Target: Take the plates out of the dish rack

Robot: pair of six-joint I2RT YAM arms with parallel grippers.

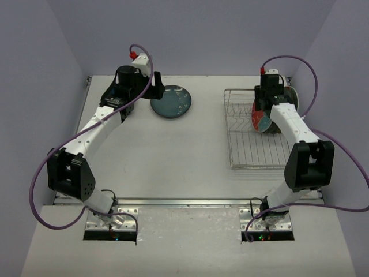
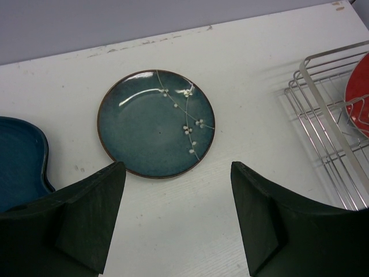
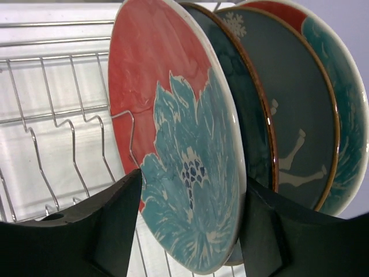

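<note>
Carrying all things is the white tabletop (image 1: 173, 167). On its R side lies the dish rack (image 1: 247, 151), silver wire. The rack's near part is bare grid; the plates stand at its far end.

The left arm (image 1: 92, 130) reaches to the far L part of the tabletop. The right arm (image 1: 300, 138) bends over the far end of the rack.

Four plates stand upright in the rack, close behind each other, slightly tilted. In front is the red plate (image 3: 173, 133) w/ teal flower. Behind it is a dark teal plate (image 3: 245, 109) w/ brown rim, then a grey-teal plate (image 3: 294, 115) w/ pale marks, and last a red-teal plate (image 3: 349, 109).

One more plate, the teal branch plate (image 2: 155, 124), lies flat on the tabletop, L of the rack and well apart from it. A blue dish (image 2: 20, 161) lies beside it, only partly in view.

The left gripper (image 2: 177, 173) hovers over the tabletop just near the teal branch plate. Its fingers are wide apart and nothing is between them.

The right gripper (image 3: 190, 179) has one finger on each side of the red plate's lower part, very close to both faces. If they really press on it, I cannot tell.
</note>
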